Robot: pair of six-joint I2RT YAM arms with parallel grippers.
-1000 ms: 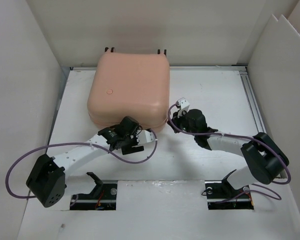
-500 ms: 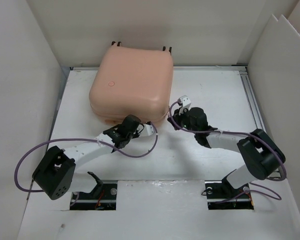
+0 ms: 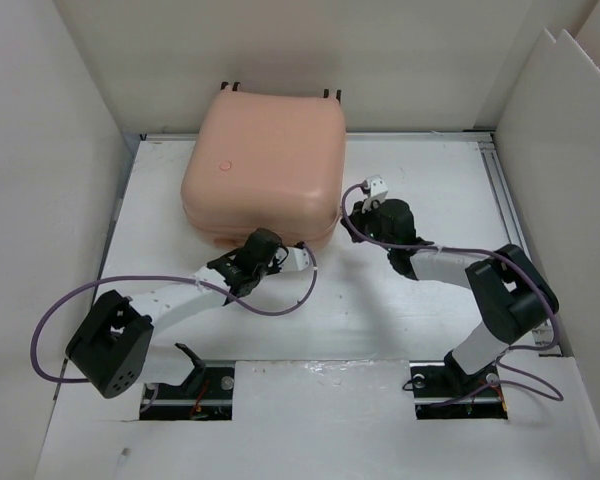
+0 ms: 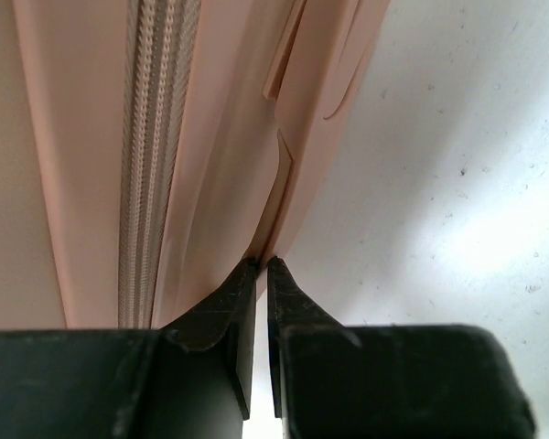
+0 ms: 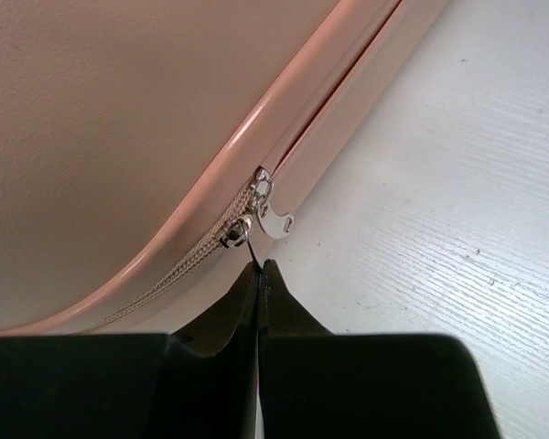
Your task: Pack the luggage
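Zipping step: right pincer (image 5: 259, 267) pinches zipper pull (image 5: 247, 247), left pincer (image 4: 262, 267) clamps luggage rim (image 4: 280, 178) at its tips; next, open both pincers and back right one away

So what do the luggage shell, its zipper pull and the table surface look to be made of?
Luggage shell: probably moulded hard plastic; smooth and peach-pink, with a soft sheen on the rounded corners.
Zipper pull: metal, bright silvery and reflective.
Table surface: white painted or laminated board, matte, with fine streaks and dark specks; which of the two is unclear.
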